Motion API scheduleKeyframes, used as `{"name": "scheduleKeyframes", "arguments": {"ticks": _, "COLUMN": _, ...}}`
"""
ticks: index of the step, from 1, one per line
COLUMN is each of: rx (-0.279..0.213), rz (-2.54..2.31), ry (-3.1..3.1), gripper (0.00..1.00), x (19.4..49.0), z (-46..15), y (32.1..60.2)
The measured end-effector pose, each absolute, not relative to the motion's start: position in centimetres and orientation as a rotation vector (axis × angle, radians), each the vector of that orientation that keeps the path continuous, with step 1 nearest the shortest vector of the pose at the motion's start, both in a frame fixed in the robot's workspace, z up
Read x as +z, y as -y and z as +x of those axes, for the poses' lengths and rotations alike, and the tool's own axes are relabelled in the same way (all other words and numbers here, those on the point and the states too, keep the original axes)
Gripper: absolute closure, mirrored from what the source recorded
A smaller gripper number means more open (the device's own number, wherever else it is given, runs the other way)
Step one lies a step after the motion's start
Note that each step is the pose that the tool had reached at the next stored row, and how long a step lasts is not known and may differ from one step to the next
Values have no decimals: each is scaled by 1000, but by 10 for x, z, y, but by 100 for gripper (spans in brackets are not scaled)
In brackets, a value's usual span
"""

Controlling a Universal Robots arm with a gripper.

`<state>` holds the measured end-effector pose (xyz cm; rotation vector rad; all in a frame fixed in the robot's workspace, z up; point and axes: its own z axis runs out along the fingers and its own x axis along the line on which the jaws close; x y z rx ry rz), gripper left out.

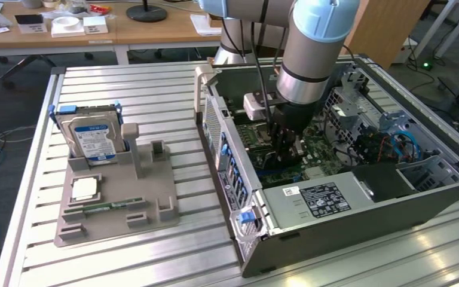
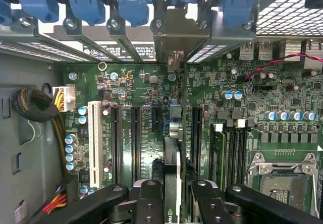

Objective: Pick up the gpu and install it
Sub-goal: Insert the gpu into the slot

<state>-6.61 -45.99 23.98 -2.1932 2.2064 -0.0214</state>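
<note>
My gripper (image 2: 171, 196) is clamped on the gpu (image 2: 171, 148), its two black fingers (image 2: 149, 204) pressing on either side of the thin card, which I see edge-on through the wrist camera. The card stands upright over the motherboard (image 2: 222, 108), lined up along the row of long black expansion slots (image 2: 135, 143), with its silver bracket (image 2: 176, 37) up against the rear slot openings under the blue retention clips (image 2: 132, 2). I think its lower edge is at or in a slot, but the view is too tight for me to say whether it is seated.

From the exterior view, the gripper (image 1: 285, 152) is reaching down inside the open computer case (image 1: 238, 179), with the arm (image 1: 313, 54) rising straight above it. The case lies on the slatted metal table (image 1: 134, 89). Well apart, toward the exterior view's left, a grey parts holder (image 1: 118, 209) carries a hard drive (image 1: 92, 139) standing on edge, a processor (image 1: 84, 189) and a memory stick (image 1: 102, 207).
</note>
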Motion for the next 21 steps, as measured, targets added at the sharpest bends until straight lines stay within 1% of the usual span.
{"name": "scheduleKeyframes", "arguments": {"ticks": 21, "rx": -21, "rz": -2193, "ry": -2206, "gripper": 74, "x": 236, "z": -66, "y": 460}}
